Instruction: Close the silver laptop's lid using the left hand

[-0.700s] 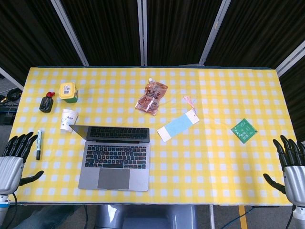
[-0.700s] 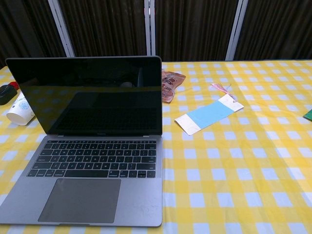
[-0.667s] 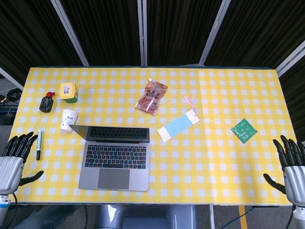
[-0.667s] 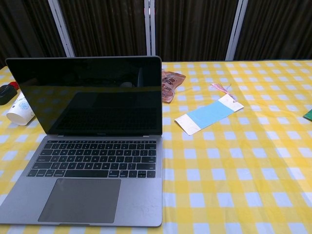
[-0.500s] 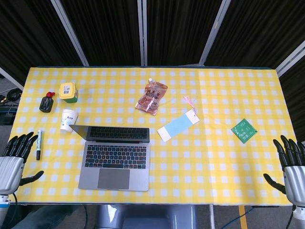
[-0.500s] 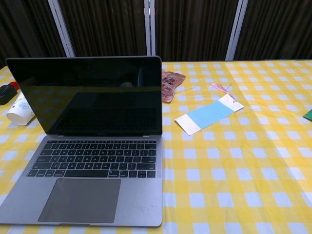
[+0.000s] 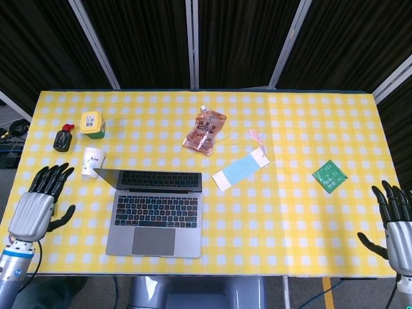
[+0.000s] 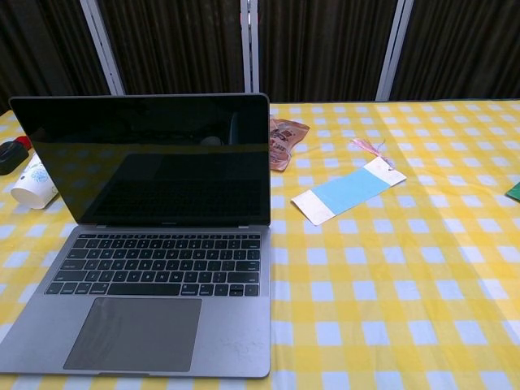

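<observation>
**Reaching for the lid from the left**

Nearest, at the counter's [image 7: 270, 257] front corners: left robot hand [image 7: 37, 206] spread wide and holding nothing, poised over the front-left edge, just left of the silver laptop [image 7: 154, 215] and not touching it; right robot hand [image 7: 398, 228] likewise spread and unladen at the far right, well apart from the work and best left parked there.

Next, the laptop itself, set left of centre near the front edge, base flat, lid [image 8: 146, 158] raised close to upright with its dark screen facing the robot.

Judged the step in hand: bringing the left robot hand up and behind the lid's top edge. Best done with a high, curving approach, clearing the white paper cup [image 7: 92, 161] lying just beside the lid's left corner. Fingers flat against the lid's back near the top edge, then a slow push forward and down, following the hinge arc, to avoid sliding the base off the counter.

Farther back, a yellow-lidded jar [image 7: 93, 124] and snack pouch [image 7: 205, 131], clear of the path.
</observation>
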You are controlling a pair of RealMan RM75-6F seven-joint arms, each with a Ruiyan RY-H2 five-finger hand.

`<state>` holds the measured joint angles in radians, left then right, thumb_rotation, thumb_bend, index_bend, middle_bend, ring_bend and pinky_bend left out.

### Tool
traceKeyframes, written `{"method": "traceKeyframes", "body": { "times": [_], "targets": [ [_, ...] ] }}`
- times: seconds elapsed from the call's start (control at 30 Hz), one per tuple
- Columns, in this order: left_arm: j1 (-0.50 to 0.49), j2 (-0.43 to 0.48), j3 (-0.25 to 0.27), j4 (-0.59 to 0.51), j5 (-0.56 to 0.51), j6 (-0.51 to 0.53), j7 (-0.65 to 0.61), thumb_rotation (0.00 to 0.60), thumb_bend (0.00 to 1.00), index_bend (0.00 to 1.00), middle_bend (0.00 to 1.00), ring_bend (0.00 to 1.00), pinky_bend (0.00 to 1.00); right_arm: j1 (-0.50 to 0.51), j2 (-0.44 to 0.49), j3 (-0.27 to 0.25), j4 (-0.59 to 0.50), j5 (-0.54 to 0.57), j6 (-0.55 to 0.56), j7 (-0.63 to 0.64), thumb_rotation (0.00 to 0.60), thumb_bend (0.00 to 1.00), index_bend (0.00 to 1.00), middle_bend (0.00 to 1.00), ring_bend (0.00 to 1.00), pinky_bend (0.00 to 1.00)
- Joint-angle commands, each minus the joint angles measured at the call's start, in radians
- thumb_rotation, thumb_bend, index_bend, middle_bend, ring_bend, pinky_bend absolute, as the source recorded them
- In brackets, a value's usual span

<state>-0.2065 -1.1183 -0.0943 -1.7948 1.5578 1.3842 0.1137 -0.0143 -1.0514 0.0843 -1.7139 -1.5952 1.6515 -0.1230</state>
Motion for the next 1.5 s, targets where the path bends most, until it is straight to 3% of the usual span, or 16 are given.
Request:
{"method": "traceKeyframes", "body": {
  "times": [0.03, 0.27, 0.33, 0.43, 0.5, 0.63, 0.77, 1.13, 1.5],
  "targets": [
    [-0.114, -0.006, -0.084, -0.015, -0.053, -0.121, -0.077, 0.600, 1.00, 0.08, 0.00, 0.00, 0.00, 0.007, 0.000, 0.006, 0.006, 0.022, -0.018, 0.005, 0.600, 0.00, 0.05, 0.00, 0.00, 0.00],
    [-0.286, -0.009, -0.194, -0.006, -0.171, -0.312, -0.071, 0.600, 1.00, 0.11, 0.00, 0.00, 0.00, 0.013, 0.001, 0.016, 0.019, 0.084, -0.055, 0.015, 0.600, 0.00, 0.05, 0.00, 0.00, 0.00],
    [-0.330, 0.002, -0.206, -0.012, -0.204, -0.383, -0.060, 0.600, 1.00, 0.12, 0.01, 0.00, 0.02, 0.015, 0.000, 0.020, 0.021, 0.093, -0.061, 0.015, 0.600, 0.00, 0.06, 0.00, 0.00, 0.00],
    [-0.395, 0.016, -0.217, -0.025, -0.267, -0.497, -0.065, 0.600, 1.00, 0.15, 0.08, 0.06, 0.10, 0.019, -0.004, 0.024, 0.026, 0.099, -0.064, 0.012, 0.600, 0.00, 0.06, 0.00, 0.00, 0.00],
    [-0.426, 0.019, -0.220, -0.025, -0.295, -0.543, -0.061, 0.600, 1.00, 0.18, 0.15, 0.14, 0.21, 0.019, -0.005, 0.025, 0.028, 0.102, -0.064, 0.010, 0.600, 0.00, 0.06, 0.00, 0.00, 0.00],
    [-0.474, 0.007, -0.215, -0.020, -0.351, -0.586, -0.012, 0.600, 1.00, 0.29, 0.30, 0.29, 0.37, 0.020, -0.009, 0.026, 0.036, 0.116, -0.071, 0.010, 0.600, 0.00, 0.06, 0.00, 0.00, 0.00],
    [-0.495, 0.008, -0.202, -0.027, -0.392, -0.608, 0.009, 0.600, 1.00, 0.41, 0.34, 0.33, 0.41, 0.020, -0.011, 0.028, 0.042, 0.121, -0.071, 0.009, 0.600, 0.00, 0.06, 0.00, 0.00, 0.00],
    [-0.501, 0.069, -0.159, -0.094, -0.435, -0.667, -0.050, 0.600, 1.00, 0.43, 0.38, 0.37, 0.42, 0.016, -0.014, 0.023, 0.040, 0.105, -0.056, 0.006, 0.600, 0.00, 0.06, 0.00, 0.00, 0.00],
    [-0.447, 0.160, -0.103, -0.203, -0.293, -0.660, -0.133, 0.600, 1.00, 0.43, 0.38, 0.37, 0.42, 0.010, -0.015, 0.019, 0.027, 0.094, -0.041, -0.017, 0.600, 0.00, 0.07, 0.00, 0.00, 0.00]
  ]
}}
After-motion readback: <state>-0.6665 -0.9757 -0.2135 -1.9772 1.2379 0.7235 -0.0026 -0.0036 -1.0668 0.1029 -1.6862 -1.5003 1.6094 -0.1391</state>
